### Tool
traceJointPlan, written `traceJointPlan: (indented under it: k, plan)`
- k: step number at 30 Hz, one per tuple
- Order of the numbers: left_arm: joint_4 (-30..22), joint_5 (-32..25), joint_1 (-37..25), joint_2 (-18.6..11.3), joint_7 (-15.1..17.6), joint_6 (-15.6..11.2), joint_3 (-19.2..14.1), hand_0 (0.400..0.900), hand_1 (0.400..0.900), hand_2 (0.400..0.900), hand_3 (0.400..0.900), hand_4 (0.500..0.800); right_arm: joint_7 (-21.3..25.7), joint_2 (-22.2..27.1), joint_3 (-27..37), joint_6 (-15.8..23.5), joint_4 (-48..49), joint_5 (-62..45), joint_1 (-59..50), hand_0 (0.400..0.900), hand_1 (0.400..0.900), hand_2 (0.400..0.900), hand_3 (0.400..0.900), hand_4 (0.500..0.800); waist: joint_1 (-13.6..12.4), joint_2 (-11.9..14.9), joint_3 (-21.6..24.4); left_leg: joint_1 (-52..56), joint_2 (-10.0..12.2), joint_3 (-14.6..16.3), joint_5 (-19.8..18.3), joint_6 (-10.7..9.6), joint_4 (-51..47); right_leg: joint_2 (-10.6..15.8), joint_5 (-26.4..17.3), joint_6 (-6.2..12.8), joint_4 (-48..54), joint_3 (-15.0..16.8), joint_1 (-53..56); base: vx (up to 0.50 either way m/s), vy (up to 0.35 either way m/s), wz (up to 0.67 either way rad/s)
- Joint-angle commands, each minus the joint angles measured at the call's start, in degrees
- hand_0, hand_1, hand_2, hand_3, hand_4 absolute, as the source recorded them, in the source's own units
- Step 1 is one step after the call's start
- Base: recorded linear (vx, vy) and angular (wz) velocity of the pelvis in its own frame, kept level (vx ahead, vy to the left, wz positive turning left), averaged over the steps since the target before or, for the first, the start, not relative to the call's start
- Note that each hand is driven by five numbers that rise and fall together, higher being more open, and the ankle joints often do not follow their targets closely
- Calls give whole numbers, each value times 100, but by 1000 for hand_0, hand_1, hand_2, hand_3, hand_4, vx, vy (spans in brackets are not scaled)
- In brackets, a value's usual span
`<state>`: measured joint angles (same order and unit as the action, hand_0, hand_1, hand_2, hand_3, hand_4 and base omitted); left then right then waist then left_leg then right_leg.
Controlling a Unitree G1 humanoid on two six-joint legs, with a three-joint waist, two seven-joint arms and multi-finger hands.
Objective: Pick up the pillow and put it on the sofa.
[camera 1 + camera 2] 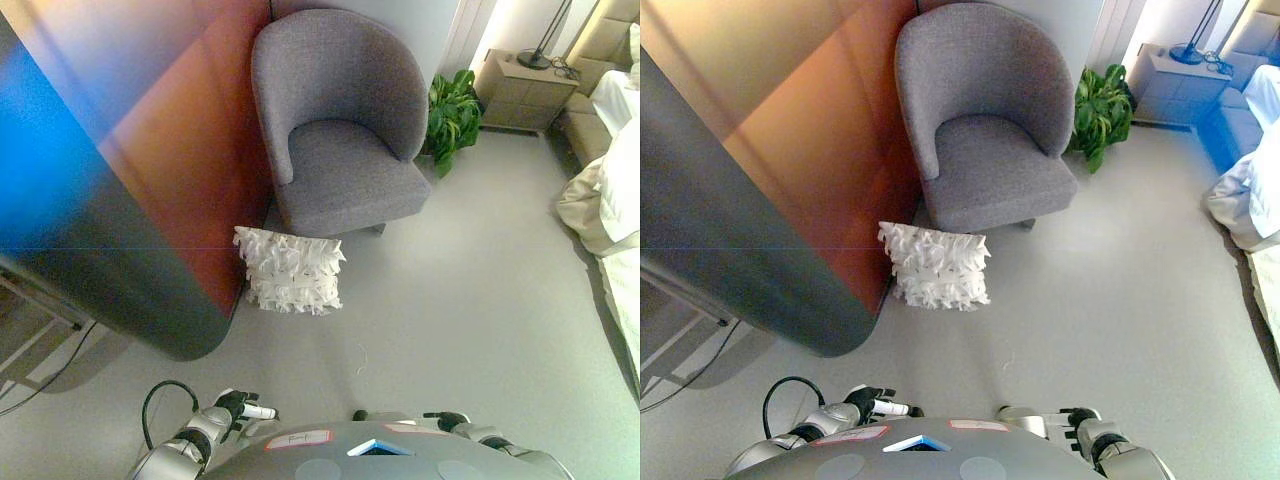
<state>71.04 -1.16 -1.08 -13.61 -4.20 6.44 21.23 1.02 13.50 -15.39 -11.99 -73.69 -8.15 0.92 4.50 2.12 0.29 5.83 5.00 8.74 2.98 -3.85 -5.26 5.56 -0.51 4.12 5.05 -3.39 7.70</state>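
The ruffled white pillow (pixel 290 270) on the floor looks soft and light; grasp its side edges. Left hand (pixel 240 405) fingers curl empty; right hand (pixel 1080 422) fingers unclear.

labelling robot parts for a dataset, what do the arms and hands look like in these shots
Both arms are silver-grey with dark joint sections near the wrists. The left hand is dark with a white cover on a finger. The right hand is likewise dark, with pale tips showing. Only the forearms and hands show, low in the views.

The bed (pixel 620 190) and nightstand lamp (pixel 548 40) are cut off by the edges.
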Motion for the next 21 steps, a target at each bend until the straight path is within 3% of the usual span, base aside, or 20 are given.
traceJointPlan:
  k: [1, 21]
  plan:
    - [236, -212, -436, -45, 66, -121, 46, 900, 900, 900, 900, 800, 113, 114, -82, -8, -267, 99, -471, 900, 900, 900, 900, 800, -155, -97, -310, 250, 138, -96, -482, 79, 26, 153, -180, 352, -11, -48, -236, 0, 0, 0]
    - [301, -200, -413, -18, 89, -91, 12, 900, 900, 900, 900, 800, 95, 127, -99, -25, -289, 171, -494, 900, 900, 900, 900, 800, -190, -121, -334, 217, 132, -135, -460, 70, 26, 173, -186, 353, -5, -83, -230, -2, -1, 2]
